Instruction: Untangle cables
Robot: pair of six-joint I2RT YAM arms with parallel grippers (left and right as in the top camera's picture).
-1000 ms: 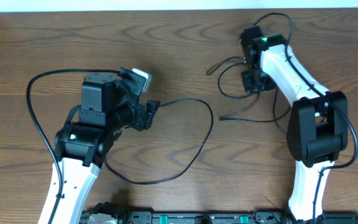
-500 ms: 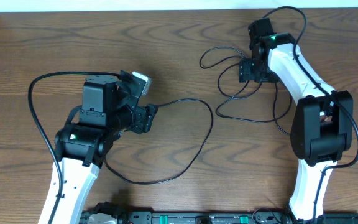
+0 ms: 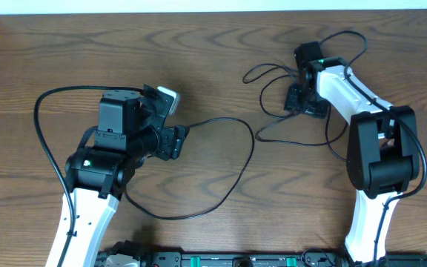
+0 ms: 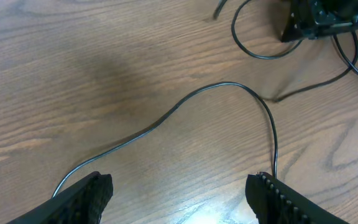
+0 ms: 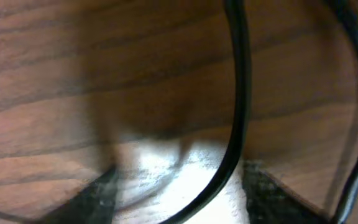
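Overhead: one black cable lies in a wide loose loop by the left gripper. The other cables overlap in a knot at the right gripper, so I'd guess it's about half done.

Left wrist: jaws wide apart, holding nothing.

Right wrist: blurry, jaws look parted, with a strand crossing unpinched.

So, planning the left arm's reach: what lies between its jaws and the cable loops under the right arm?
Only one black cable curving over the bare wooden table, nothing else. Overhead and left wrist views both show it.
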